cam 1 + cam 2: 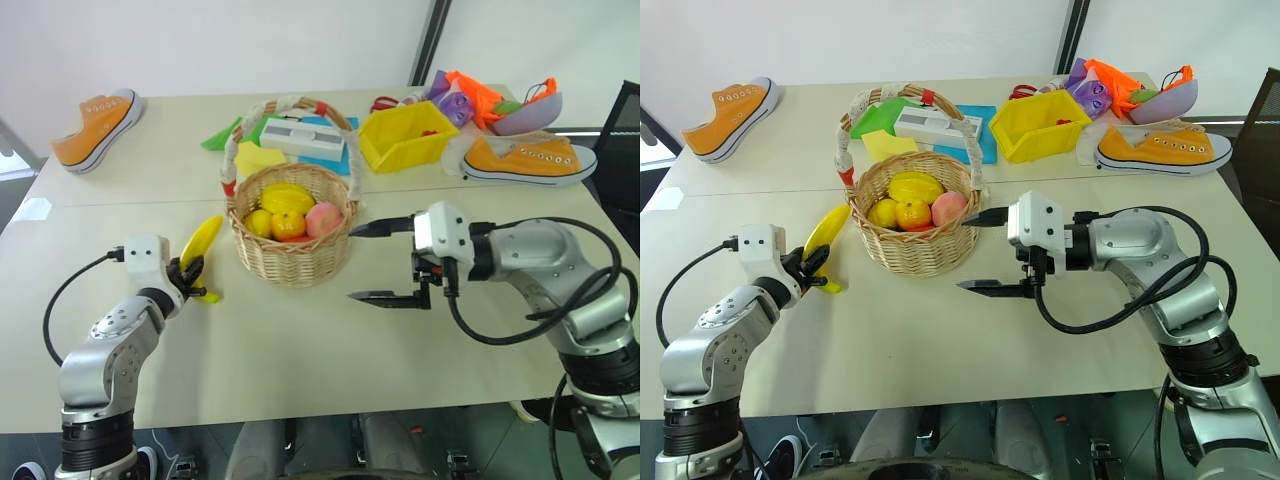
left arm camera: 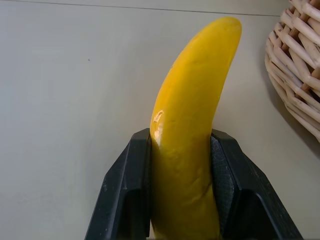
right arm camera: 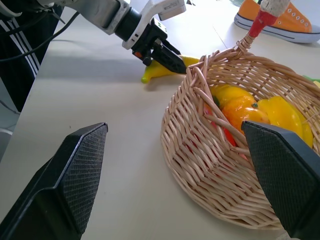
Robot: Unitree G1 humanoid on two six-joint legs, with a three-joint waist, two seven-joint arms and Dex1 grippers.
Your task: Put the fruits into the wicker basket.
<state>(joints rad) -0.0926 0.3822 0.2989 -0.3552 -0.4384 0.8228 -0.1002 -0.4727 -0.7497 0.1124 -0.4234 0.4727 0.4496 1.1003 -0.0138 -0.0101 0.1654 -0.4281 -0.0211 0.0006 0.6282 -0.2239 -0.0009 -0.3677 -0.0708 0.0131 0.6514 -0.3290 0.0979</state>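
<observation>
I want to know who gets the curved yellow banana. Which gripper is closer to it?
The left. The left gripper is shut on the curved yellow banana, beside the round wicker basket. The right gripper hangs open on the basket's other side.

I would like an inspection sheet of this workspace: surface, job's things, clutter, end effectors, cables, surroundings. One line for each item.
Surface: pale table, two tops joined by a seam.
Job's things: wicker basket holds several fruits; banana lies on the table beside it.
Clutter: yellow bin, two orange sneakers, white box, coloured sheets, toy pile at the far right.
End effectors: left end effector shut on the banana; right end effector open, empty, beside the basket.
Cables: black cable looping at the left arm, black cables on the right arm.
Surroundings: white wall, dark post behind.
</observation>
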